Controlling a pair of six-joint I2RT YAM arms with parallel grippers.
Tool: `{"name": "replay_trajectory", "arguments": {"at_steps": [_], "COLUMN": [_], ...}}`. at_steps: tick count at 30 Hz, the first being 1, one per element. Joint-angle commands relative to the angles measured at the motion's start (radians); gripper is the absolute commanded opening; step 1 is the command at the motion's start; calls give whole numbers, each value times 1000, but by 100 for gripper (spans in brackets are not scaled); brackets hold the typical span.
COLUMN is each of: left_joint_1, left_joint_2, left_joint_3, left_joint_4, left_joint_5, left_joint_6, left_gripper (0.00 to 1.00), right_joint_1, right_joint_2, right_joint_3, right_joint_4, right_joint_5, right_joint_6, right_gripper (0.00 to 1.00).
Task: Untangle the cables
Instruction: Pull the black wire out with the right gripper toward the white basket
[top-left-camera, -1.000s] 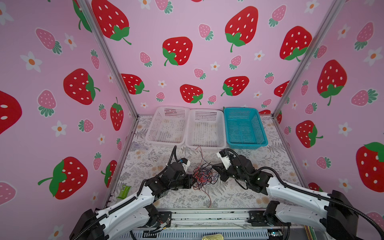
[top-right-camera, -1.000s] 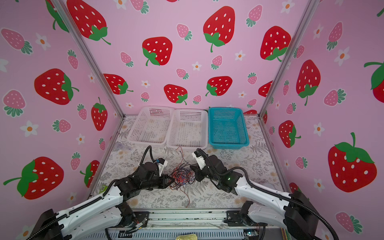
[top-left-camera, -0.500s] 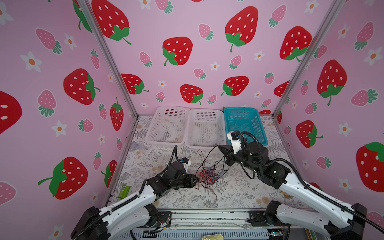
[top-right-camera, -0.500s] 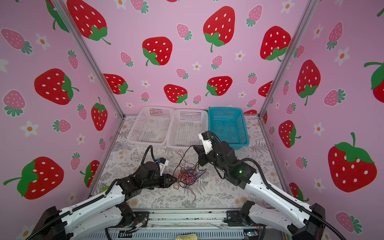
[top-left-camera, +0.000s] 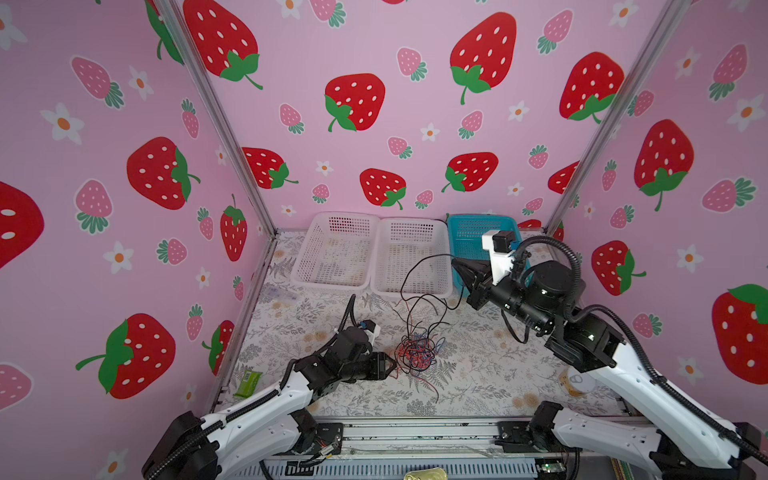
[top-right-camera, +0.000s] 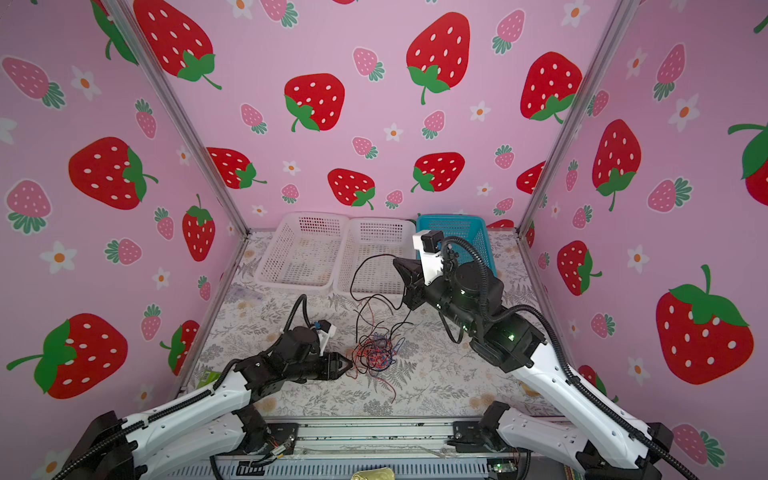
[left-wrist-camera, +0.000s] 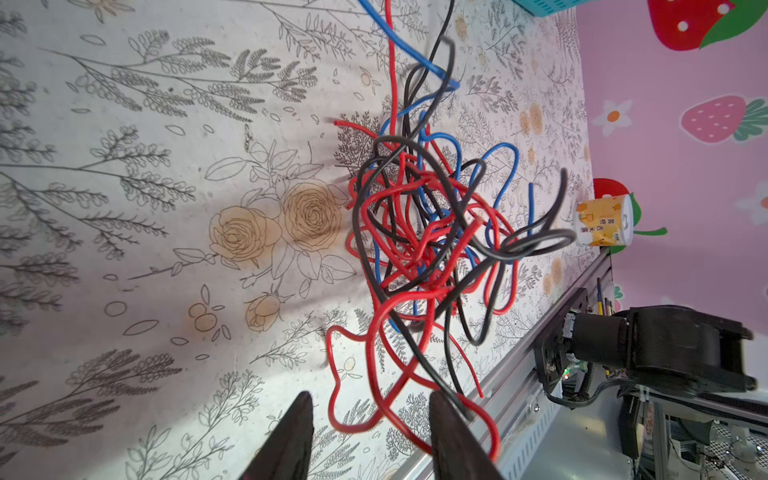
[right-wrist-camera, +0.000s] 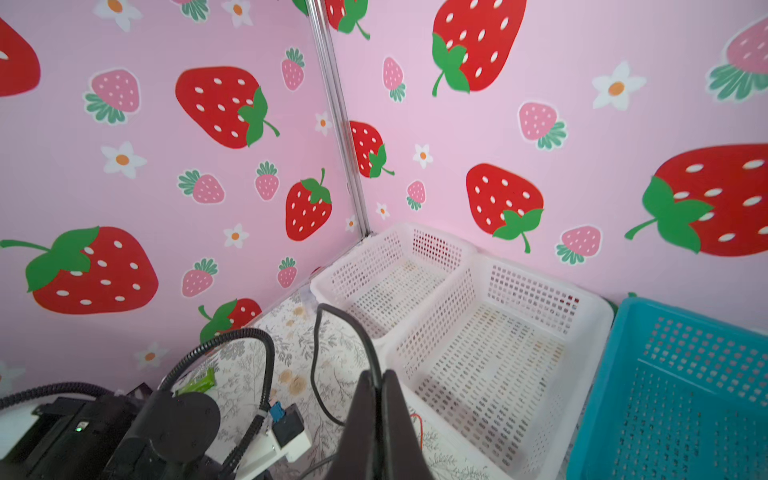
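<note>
The right gripper (top-left-camera: 456, 264), pressed shut on a black cable (right-wrist-camera: 312, 365), holds it high over the table in front of the baskets: one strand is being drawn out. The other cables (top-left-camera: 415, 353), a red, blue and black knot, lie mid-table just right of the left gripper (left-wrist-camera: 368, 401), whose jaws stand spread with a loose loop of the knot between them. Next, I judge, the left must stay clear of the knot while the right pulls. Bare table (top-left-camera: 519, 374) lies to the right; three baskets crowd the far side.

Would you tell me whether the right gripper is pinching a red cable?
No, the right gripper is shut on a thin black cable.
</note>
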Motion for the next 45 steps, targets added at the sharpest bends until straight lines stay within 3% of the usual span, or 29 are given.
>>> {"name": "replay_trajectory", "arguments": {"at_steps": [1, 9, 14, 19, 24, 26, 33, 45], "left_joint_1": [2, 4, 6, 9, 10, 11, 10, 11], "left_joint_2": [-25, -121, -160, -150, -138, -146, -166, -292], "left_joint_3": [32, 161, 286, 452, 539, 523, 460, 236], "left_joint_4": [-25, -150, -270, -439, -507, -472, -299, -108], "left_joint_5": [-27, -74, -143, -304, -508, -605, -773, -770], "left_joint_6": [-5, 17, 71, 194, 336, 381, 551, 566], "left_gripper": [48, 67, 84, 99, 99, 99, 99, 99], "right_joint_1": [-5, -50, -165, -240, -285, -299, -327, -334], "right_joint_2": [25, 71, 114, 150, 195, 215, 278, 369], "right_joint_3": [60, 147, 184, 199, 223, 230, 272, 299], "right_joint_4": [-52, -66, -64, -51, -45, -40, -28, -2], "right_joint_5": [67, 207, 122, 69, 47, 46, 14, -11], "right_joint_6": [-39, -71, -37, -11, -7, -5, 6, 6], "right_gripper": [0, 0, 0, 0, 0, 0, 0, 0]}}
